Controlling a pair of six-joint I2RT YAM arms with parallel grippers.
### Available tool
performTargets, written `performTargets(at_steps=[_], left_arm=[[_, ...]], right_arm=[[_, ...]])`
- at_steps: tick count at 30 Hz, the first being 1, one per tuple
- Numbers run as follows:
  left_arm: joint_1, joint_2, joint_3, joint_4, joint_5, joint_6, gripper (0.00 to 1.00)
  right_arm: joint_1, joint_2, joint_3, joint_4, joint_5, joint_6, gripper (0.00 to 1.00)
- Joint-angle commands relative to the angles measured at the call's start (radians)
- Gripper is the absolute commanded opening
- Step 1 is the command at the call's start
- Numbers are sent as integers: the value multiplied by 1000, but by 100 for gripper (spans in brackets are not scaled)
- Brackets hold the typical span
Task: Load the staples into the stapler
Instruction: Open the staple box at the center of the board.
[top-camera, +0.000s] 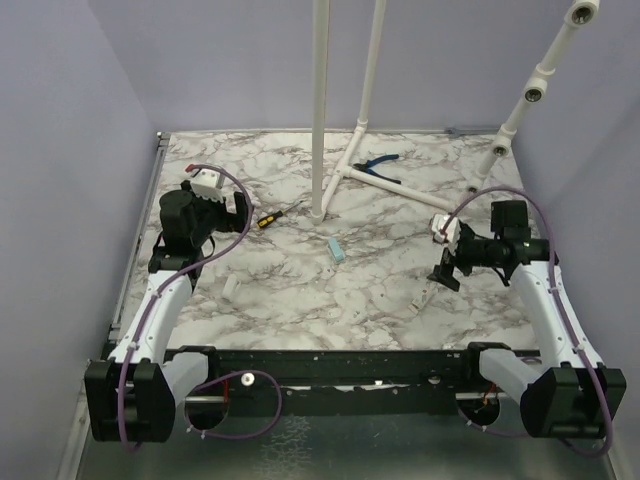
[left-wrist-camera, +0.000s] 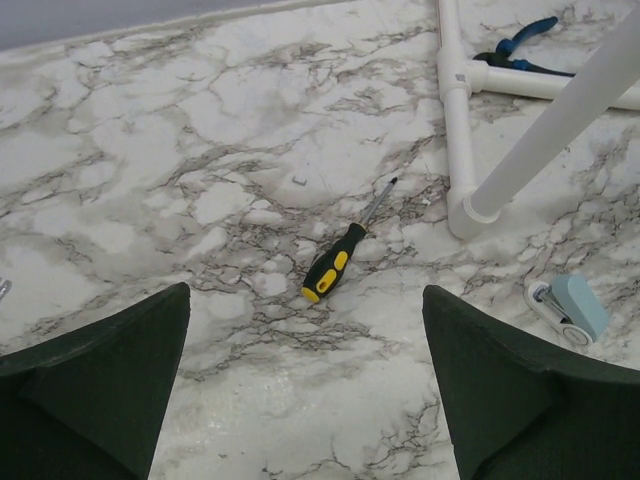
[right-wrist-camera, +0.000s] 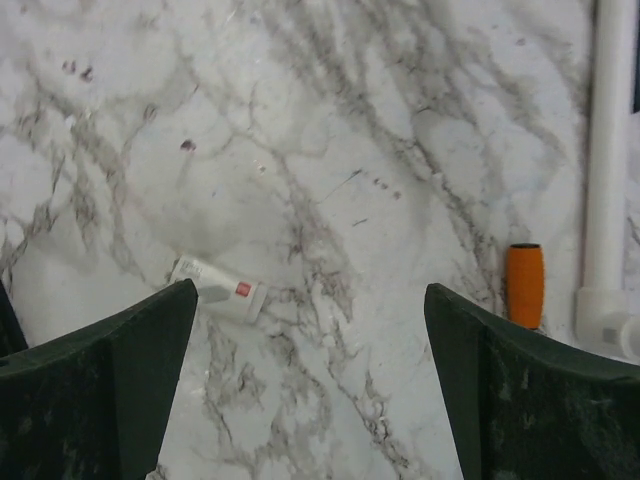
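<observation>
The pale blue-green stapler (top-camera: 336, 249) lies on the marble table near the middle; it also shows at the right edge of the left wrist view (left-wrist-camera: 572, 307), with its silvery metal end toward the camera. A small white box with a red mark (right-wrist-camera: 216, 290) lies by my right gripper's left finger; in the top view it is just below that gripper (top-camera: 425, 294). My left gripper (top-camera: 226, 205) (left-wrist-camera: 305, 300) is open and empty at the far left, well apart from the stapler. My right gripper (top-camera: 447, 271) (right-wrist-camera: 310, 290) is open and empty above the table.
A yellow-and-black screwdriver (left-wrist-camera: 336, 264) (top-camera: 275, 215) lies ahead of the left gripper. An orange handle (right-wrist-camera: 524, 285) lies beside the white pipe frame (right-wrist-camera: 608, 150) (top-camera: 395, 183). Blue pliers (top-camera: 378, 162) lie at the back. A small white piece (top-camera: 231, 290) lies front left.
</observation>
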Motion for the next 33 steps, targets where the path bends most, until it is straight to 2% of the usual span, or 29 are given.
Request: performTargets(at_steps=[1,5,9,22,26,30,33], left_arm=[[8,46,36,-38,65,13,99],[8,61,36,-38,62,17,99],[8,73,35,-38,43,21,99],[8,113,41,-38,24,39,99],[8,118,41,-38,21,44,99],[8,120,38,-38,27,51,99],[1,126,32,-63,127,96,99]], right_arm=[[0,11,-45,-303,62,-417,100],[17,60,-71,-335,135,-533,97],[68,102,-116,-267,185,-596,96],[250,307,-179,-54,327,-652,92],[261,374,-142,-53,330,-652,87],[262,419,-131,-50,329,-651,75],[262,438,-134,-31,314,-611,66]])
